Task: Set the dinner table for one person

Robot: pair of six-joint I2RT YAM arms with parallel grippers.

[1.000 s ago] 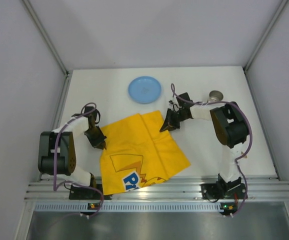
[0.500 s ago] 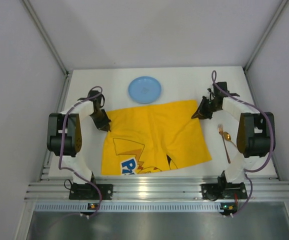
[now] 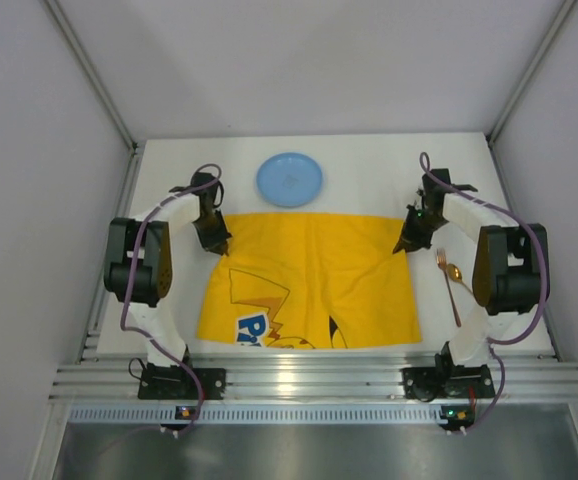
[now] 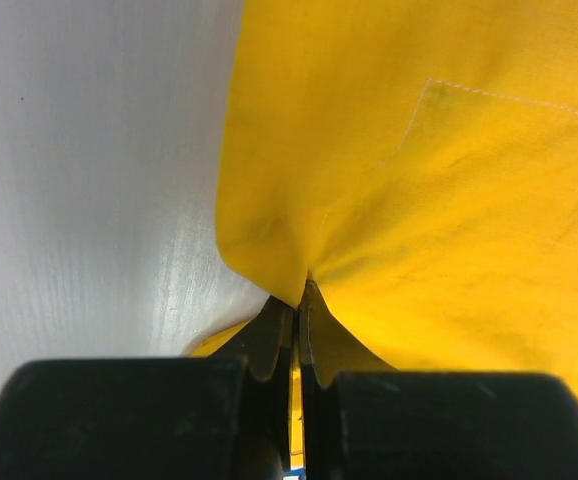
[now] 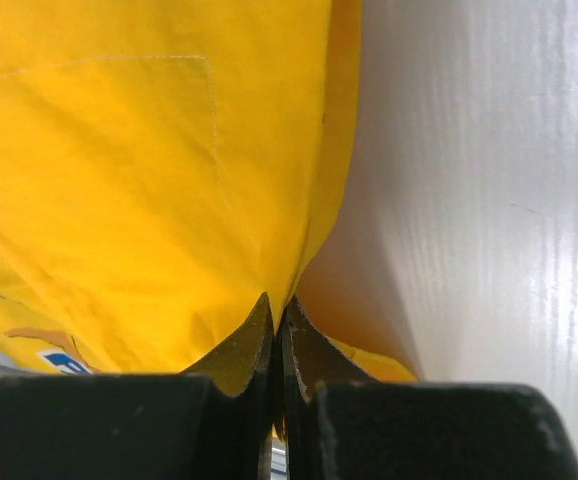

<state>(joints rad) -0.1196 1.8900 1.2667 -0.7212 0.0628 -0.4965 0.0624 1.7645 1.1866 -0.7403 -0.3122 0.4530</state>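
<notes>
A yellow cartoon-printed cloth mat [image 3: 309,280] lies spread on the white dinner table [image 3: 369,170]. My left gripper [image 3: 223,247] is shut on the mat's far left corner, and my right gripper [image 3: 399,248] is shut on its far right corner. In the left wrist view the yellow mat [image 4: 429,170] bunches into the left gripper [image 4: 297,300], whose jaws pinch it. In the right wrist view the mat [image 5: 139,180] runs into the right gripper [image 5: 277,318] the same way. A blue plate [image 3: 289,179] sits beyond the mat's far edge.
A copper fork and spoon [image 3: 450,282] lie on the table just right of the mat, near my right arm. Metal rails [image 3: 319,378] run along the near edge. Grey walls close in the left, right and far sides.
Both grippers pulled the mat's far corners apart and away, so the folded, skewed mat is now spread flat and square. The right arm swung right, uncovering the fork and spoon.
</notes>
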